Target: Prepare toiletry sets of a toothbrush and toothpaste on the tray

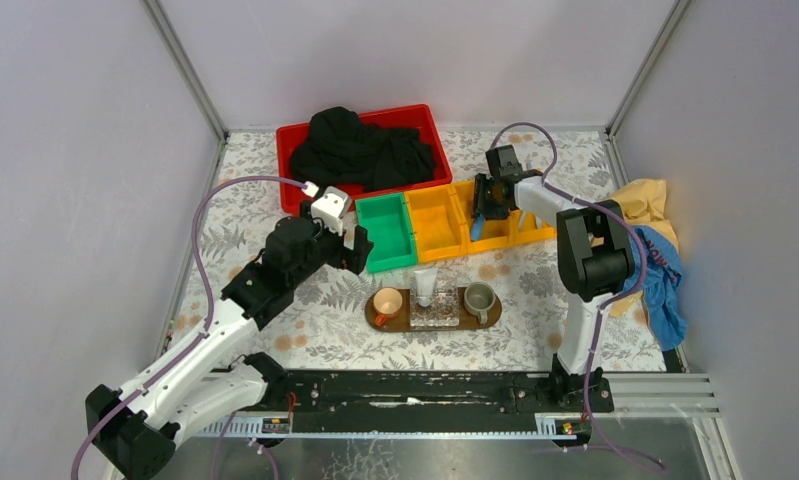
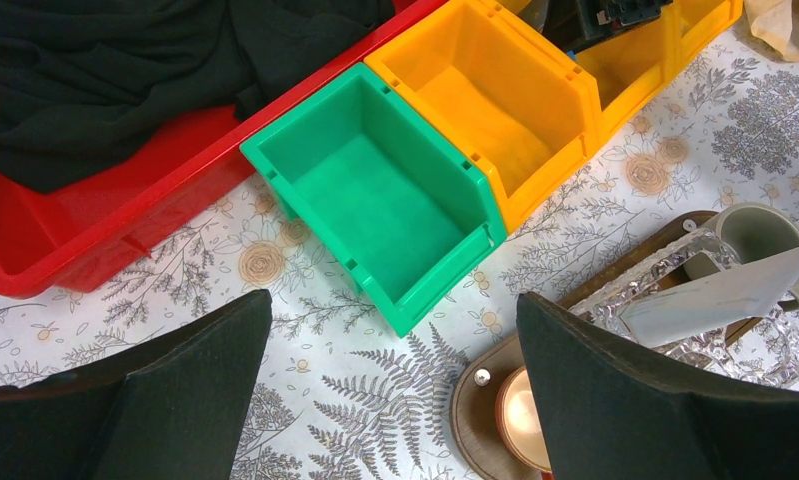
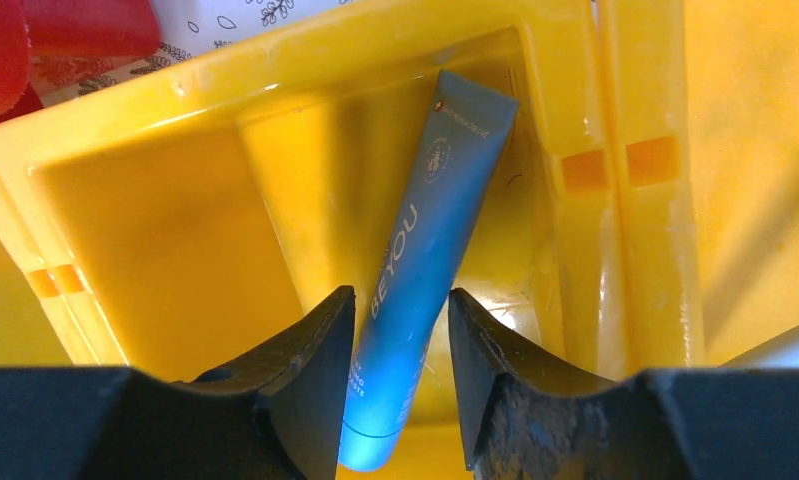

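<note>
Toothpaste tube (image 3: 445, 190), blue, leans in a yellow bin (image 3: 155, 230); likely light, soft, slick, best pinched across its flat middle. My right gripper (image 3: 400, 300) straddles it, jaws partly closed; grip I cannot confirm.

Blue toothpaste tube (image 3: 430, 215) slanted in yellow bin (image 3: 155, 230), black jaws flanking its lower end

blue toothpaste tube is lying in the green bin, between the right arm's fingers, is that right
No. The blue toothpaste tube lies in a yellow bin, not the green bin, between the right arm's fingers. The right wrist view shows yellow walls all around it.
</note>
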